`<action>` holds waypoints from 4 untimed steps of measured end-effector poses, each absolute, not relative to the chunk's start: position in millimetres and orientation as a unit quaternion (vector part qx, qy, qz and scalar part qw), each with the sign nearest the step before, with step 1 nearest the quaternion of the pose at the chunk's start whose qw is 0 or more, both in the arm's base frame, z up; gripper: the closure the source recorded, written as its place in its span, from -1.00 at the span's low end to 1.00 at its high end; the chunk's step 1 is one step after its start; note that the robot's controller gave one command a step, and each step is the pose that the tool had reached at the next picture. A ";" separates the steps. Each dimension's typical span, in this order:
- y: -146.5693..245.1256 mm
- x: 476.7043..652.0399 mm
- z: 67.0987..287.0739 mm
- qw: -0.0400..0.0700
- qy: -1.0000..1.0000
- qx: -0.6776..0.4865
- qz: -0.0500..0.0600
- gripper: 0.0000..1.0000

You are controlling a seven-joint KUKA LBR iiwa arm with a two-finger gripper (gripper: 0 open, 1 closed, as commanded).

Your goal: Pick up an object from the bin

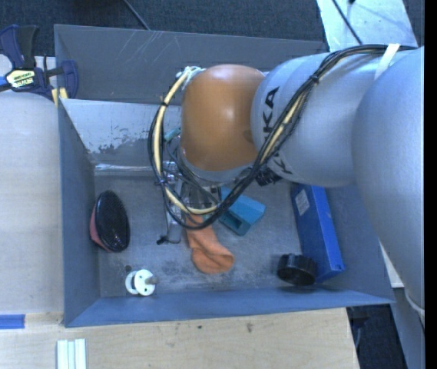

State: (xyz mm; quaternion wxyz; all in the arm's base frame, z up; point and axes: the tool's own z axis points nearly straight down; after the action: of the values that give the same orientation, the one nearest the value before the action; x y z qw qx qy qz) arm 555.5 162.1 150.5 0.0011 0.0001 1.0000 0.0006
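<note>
Six loose things lie on the floor of the bin (76,206), and the risks differ from one side to the other. At the left, the black oval thing with a pink edge (110,221) and the small white piece (140,281) near the front wall are well apart from the gripper (173,231) and look safe from a knock. The gripper is down low near the middle of the floor, just beside the upper left end of a soft orange lump (212,254), the nearest thing to it. I cannot tell whether the gripper is spread or pressed together, because the wrist hides it.

To my eye the lump is limp, so a grip on one end could let it sag and slip out on the lift. It also touches the teal block (243,214), which could be dragged along or nudged. Further right, the long blue box (319,229) and the black round thing (296,270) lie under the arm's bulk, and a wide swing might brush them.

The arm (333,121) comes in from the right and bends steeply down, its orange cover (214,118) above the gripper and its cables (159,141) looping beside it.
</note>
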 end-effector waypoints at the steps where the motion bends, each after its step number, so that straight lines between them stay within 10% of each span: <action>1: 197.0 518.7 106.8 0.005 0.998 -0.065 0.000 -1.00; 4: 213.2 487.4 75.1 0.002 0.946 -0.324 0.000 -1.00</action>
State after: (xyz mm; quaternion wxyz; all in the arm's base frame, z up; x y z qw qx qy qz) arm 487.4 213.2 75.1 0.0024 -0.3243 0.9460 0.0001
